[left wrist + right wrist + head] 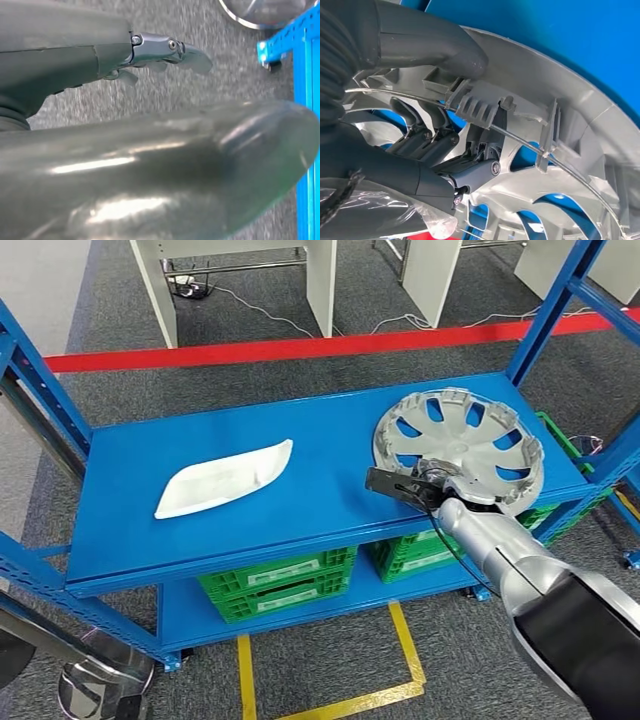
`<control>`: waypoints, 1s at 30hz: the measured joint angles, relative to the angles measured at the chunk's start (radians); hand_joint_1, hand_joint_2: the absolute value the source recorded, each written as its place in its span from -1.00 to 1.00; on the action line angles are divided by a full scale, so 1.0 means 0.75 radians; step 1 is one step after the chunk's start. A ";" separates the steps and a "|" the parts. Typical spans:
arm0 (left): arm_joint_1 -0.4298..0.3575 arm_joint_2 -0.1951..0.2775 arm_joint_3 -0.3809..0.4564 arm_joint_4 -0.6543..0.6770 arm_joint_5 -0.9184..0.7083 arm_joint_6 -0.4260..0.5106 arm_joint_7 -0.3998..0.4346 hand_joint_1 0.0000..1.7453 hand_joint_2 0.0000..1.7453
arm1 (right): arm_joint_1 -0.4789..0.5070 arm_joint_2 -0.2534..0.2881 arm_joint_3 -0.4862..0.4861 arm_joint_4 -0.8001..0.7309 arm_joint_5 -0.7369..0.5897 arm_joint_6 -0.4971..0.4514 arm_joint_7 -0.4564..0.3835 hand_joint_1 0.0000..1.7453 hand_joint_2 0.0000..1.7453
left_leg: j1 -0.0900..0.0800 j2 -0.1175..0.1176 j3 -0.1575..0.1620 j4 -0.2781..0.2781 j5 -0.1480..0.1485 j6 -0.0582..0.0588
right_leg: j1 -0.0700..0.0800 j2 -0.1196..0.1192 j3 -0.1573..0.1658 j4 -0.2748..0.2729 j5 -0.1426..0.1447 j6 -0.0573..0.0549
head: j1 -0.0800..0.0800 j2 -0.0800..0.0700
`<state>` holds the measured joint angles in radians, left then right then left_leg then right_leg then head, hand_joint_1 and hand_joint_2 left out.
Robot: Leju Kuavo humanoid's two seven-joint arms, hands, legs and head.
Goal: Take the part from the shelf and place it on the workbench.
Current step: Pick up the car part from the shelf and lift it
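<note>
Nearest the head camera, the silver right arm [528,590] is seen entering from the lower right and reaching up to the near edge of the wheel cover [460,445], which lies flat, ribbed inner side up, on the right end of the blue shelf [226,435]. At that edge the right hand [423,485] is placed on the cover's near rim. In the right wrist view the thumb [433,47] is laid over the rim's outer lip, while the darker fingers [429,142] are hooked in through a spoke opening against the underside structure; the rim is thus pinched between thumb and fingers, and the grasp is judged closed on the part, though its firmness cannot be read. A retaining wire ring [531,142] is noted running along the inner clips just beside the fingers. Being round, the cover has no long axis; its bulk extends away from the hand toward the far side of the shelf, so a lift from this one edge is judged likely to let the far side droop. A white elongated panel [223,480] is noted well apart on the left half of the shelf, and green crates [279,585] on the tier below. The left hand [166,50] is seen hanging over grey carpet, fingers extended and holding nothing; the right hand is clearly the nearer one.
</note>
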<state>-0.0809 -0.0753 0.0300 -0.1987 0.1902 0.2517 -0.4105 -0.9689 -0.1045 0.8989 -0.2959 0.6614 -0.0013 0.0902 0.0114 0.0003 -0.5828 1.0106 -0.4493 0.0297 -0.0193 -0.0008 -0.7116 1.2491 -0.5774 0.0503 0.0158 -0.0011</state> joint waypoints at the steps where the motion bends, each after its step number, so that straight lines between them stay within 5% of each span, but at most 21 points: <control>1: 0.000 -0.001 0.000 0.000 0.000 0.000 0.000 -1.00 -1.00 | 0.002 0.000 0.000 0.001 0.001 -0.002 -0.003 1.00 1.00 | -0.002 0.000 0.000 0.000 0.000 0.001 | 0.000 0.000 -0.031 0.059 -0.009 0.000 | 0.000 0.000; 3: 0.000 -0.001 0.000 0.000 0.001 0.000 -0.001 -1.00 -1.00 | 0.003 -0.001 0.000 0.002 0.002 -0.014 -0.015 1.00 1.00 | -0.003 -0.001 0.005 0.001 -0.002 0.001 | 0.001 0.000 -0.011 0.007 0.050 -0.006 | 0.000 0.000; 5: -0.001 -0.002 0.000 0.000 0.005 0.001 -0.003 -1.00 -1.00 | 0.001 -0.001 0.000 0.002 0.004 -0.046 -0.039 1.00 1.00 | -0.005 -0.002 0.008 0.004 -0.006 -0.005 | 0.003 -0.001 0.083 -0.188 0.138 -0.016 | 0.000 0.000; 7: -0.002 -0.003 0.000 0.000 0.010 0.003 -0.006 -1.00 -1.00 | 0.002 0.001 -0.001 0.001 0.005 -0.091 -0.074 1.00 1.00 | -0.009 -0.002 0.004 0.008 -0.010 -0.019 | 0.007 -0.001 0.147 -0.312 0.169 -0.025 | -0.001 0.000; 11: 0.000 -0.002 0.000 0.000 0.017 0.008 -0.020 -1.00 -1.00 | 0.015 0.008 -0.002 0.000 0.017 -0.203 -0.146 1.00 1.00 | -0.005 -0.003 -0.007 0.022 -0.021 -0.048 | 0.006 -0.002 0.155 -0.332 0.174 -0.046 | -0.003 0.000; 15: 0.006 -0.002 0.000 0.000 0.012 0.039 -0.079 -1.00 -1.00 | 0.024 0.016 -0.004 -0.004 0.044 -0.346 -0.216 1.00 1.00 | 0.001 -0.003 -0.129 0.302 -0.172 -0.074 | 0.000 -0.006 0.155 -0.337 0.178 -0.060 | -0.006 0.000; 17: 0.010 0.000 0.000 0.000 0.010 0.067 -0.107 -1.00 -1.00 | 0.037 0.016 -0.004 -0.011 0.059 -0.406 -0.248 1.00 1.00 | 0.001 -0.003 -0.166 0.381 -0.179 -0.076 | 0.000 -0.004 0.155 -0.335 0.176 -0.061 | -0.006 0.000; 21: 0.009 0.008 0.000 0.000 0.014 0.114 -0.123 -1.00 -1.00 | 0.056 0.016 -0.016 -0.038 0.072 -0.533 -0.307 1.00 1.00 | -0.003 -0.003 -0.046 0.091 -0.007 -0.055 | 0.003 0.002 0.156 -0.329 0.170 -0.051 | -0.006 0.000; 25: 0.010 0.010 0.000 0.000 0.023 0.131 -0.128 -1.00 -1.00 | 0.076 0.015 -0.049 -0.072 0.069 -0.710 -0.365 1.00 1.00 | -0.008 -0.004 -0.019 0.006 0.003 -0.025 | 0.006 0.000 0.143 -0.333 0.172 -0.025 | -0.005 0.000; 27: 0.010 0.011 0.000 0.000 0.024 0.131 -0.130 -1.00 -1.00 | 0.079 0.013 -0.061 -0.088 0.068 -0.744 -0.376 1.00 1.00 | -0.003 -0.003 -0.011 -0.010 0.009 -0.009 | 0.004 0.000 0.124 -0.299 0.144 -0.012 | -0.003 0.000; 30: 0.006 0.012 0.001 0.000 0.024 0.131 -0.132 -1.00 -1.00 | 0.090 0.008 -0.072 -0.098 0.067 -0.753 -0.379 1.00 1.00 | -0.002 -0.004 -0.006 -0.017 0.011 0.003 | 0.003 0.000 0.007 -0.053 0.033 -0.001 | 0.000 0.000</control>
<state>-0.0762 -0.0666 0.0305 -0.1987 0.2083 0.3498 -0.5093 -0.9010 -0.0984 0.8446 -0.3691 0.7115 -0.5659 -0.1942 0.0101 -0.0024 -0.5871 0.9980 -0.4411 0.0322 -0.0168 -0.0006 -0.7062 1.2090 -0.5528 0.0495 0.0161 -0.0011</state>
